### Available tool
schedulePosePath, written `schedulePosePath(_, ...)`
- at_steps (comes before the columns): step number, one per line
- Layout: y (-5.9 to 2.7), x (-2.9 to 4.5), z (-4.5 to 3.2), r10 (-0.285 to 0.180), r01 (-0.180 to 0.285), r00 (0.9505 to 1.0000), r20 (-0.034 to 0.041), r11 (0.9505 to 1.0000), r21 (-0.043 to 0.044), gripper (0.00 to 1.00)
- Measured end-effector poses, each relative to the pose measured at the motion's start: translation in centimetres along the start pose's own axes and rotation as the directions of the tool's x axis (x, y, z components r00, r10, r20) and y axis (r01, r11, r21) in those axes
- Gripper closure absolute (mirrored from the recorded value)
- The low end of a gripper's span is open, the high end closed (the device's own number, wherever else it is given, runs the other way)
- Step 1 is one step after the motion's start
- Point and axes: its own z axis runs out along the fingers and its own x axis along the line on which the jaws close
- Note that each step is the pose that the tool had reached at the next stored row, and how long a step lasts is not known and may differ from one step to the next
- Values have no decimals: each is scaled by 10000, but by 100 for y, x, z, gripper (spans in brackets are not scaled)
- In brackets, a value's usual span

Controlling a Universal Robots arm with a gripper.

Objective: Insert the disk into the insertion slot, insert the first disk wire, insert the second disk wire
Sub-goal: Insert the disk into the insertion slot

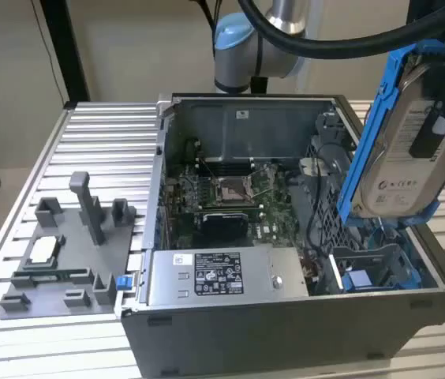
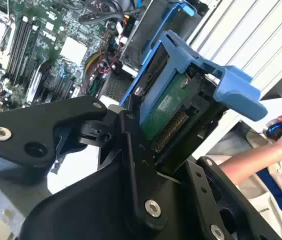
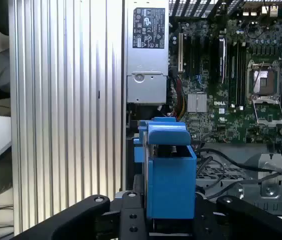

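Exterior view: the disk (image 1: 400,150) hangs upright above the insertion slot (image 1: 376,268) of the computer case (image 1: 286,332). Second wrist view: the claw (image 2: 163,145) is clamped on the disk.

The white-labelled silver disk (image 1: 408,158) has a bright blue carrier (image 1: 368,134), the tool (image 3: 168,212) is matte black, the motherboard (image 1: 274,213) is green, and the surface (image 1: 104,142) is pale silver-grey, ribbed with straight parallel grooves.
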Motion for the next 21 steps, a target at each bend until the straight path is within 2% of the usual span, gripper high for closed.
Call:
schedulePosePath(12, -12, 6, 7, -2, 2, 10000, -2, 10000, 0, 100)
schedulePosePath(21, -124, 5, 39, 0, 0, 10000, 0, 10000, 0, 100)
